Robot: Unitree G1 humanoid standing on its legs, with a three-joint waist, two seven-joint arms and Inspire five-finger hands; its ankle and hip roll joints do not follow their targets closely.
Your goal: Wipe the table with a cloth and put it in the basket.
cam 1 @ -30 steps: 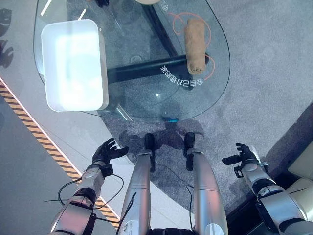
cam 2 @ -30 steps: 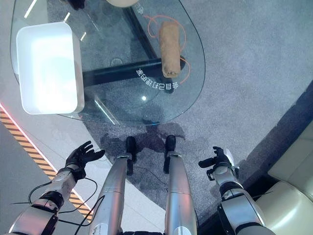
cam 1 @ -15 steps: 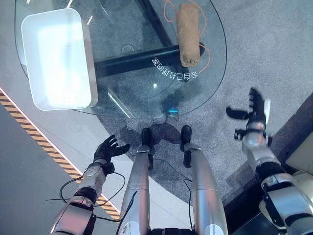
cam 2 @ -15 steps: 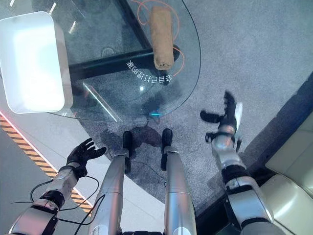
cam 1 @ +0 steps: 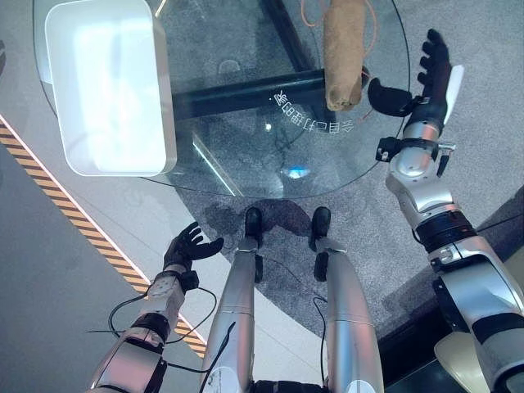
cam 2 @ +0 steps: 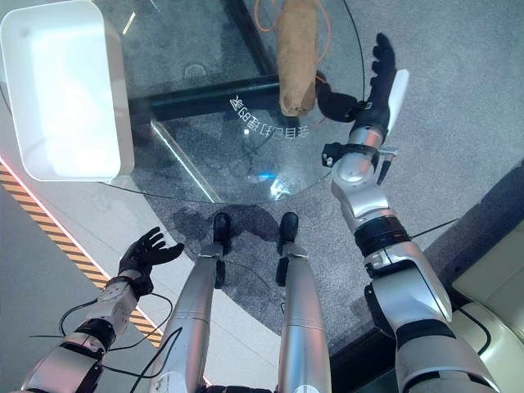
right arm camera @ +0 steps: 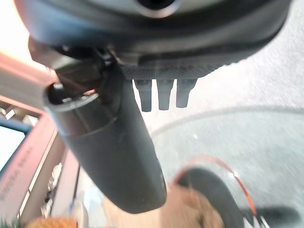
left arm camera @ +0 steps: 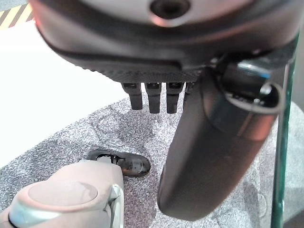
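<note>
- Brown cloth: rolled lengthwise, lying on the glass table near its right-hand rim, inside an orange loop of cord.
- Right hand: raised over the table's right edge, just beside the cloth and apart from it; fingers straight and spread wide, thumb stretched toward the roll, nothing held.
- Left hand: low beside the table, over the pale floor by the striped tape; fingers loosely spread, empty.
- White basket: at the table's left side, well apart from the cloth.
- Step in hand, as judged: reach for the cloth. Best taken from above across the roll's middle, thumb on one flank and fingers on the other, clear of the cord to avoid a snag.
- Edges: cloth close to the right rim; a sideways push outward likely to drop it onto the carpet.
- Open room: bare glass between cloth and basket, enough for wiping strokes leftward toward the basket.
</note>
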